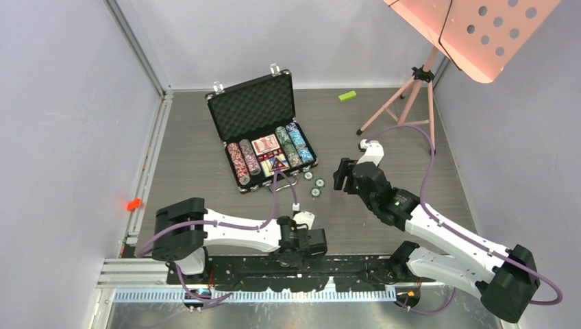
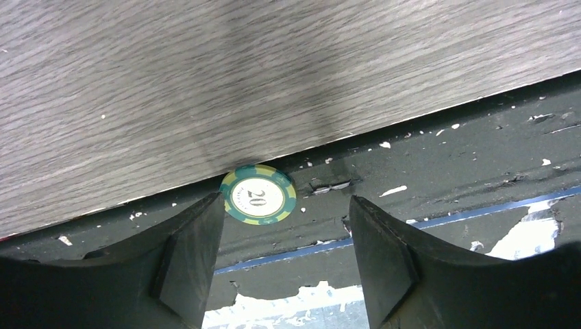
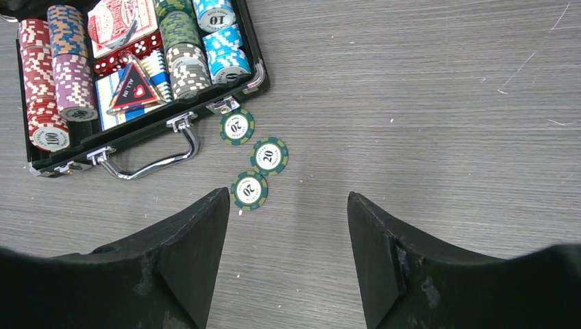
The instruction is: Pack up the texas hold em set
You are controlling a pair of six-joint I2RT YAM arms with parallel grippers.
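The black briefcase (image 1: 252,106) lies open at the table's back middle, with its foam lid up. Rows of striped chips (image 1: 238,163), a red-backed card deck (image 3: 122,22) and red dice (image 3: 127,56) fill its tray. Three green "20" chips (image 3: 268,156) lie loose on the wood beside the silver handle (image 3: 159,159). My right gripper (image 3: 288,194) hovers open just short of them, holding nothing. Another green "20" chip (image 2: 258,195) rests on the black rail below the table's near edge. My left gripper (image 2: 286,199) is open over it, with the chip by the left fingertip.
A small green block (image 1: 347,96) lies at the back. A pink tripod stand (image 1: 410,99) with a perforated pink tray (image 1: 473,31) stands at the back right. The black mounting rail (image 1: 260,264) runs along the near edge. An orange bit (image 1: 133,203) sits at the left edge.
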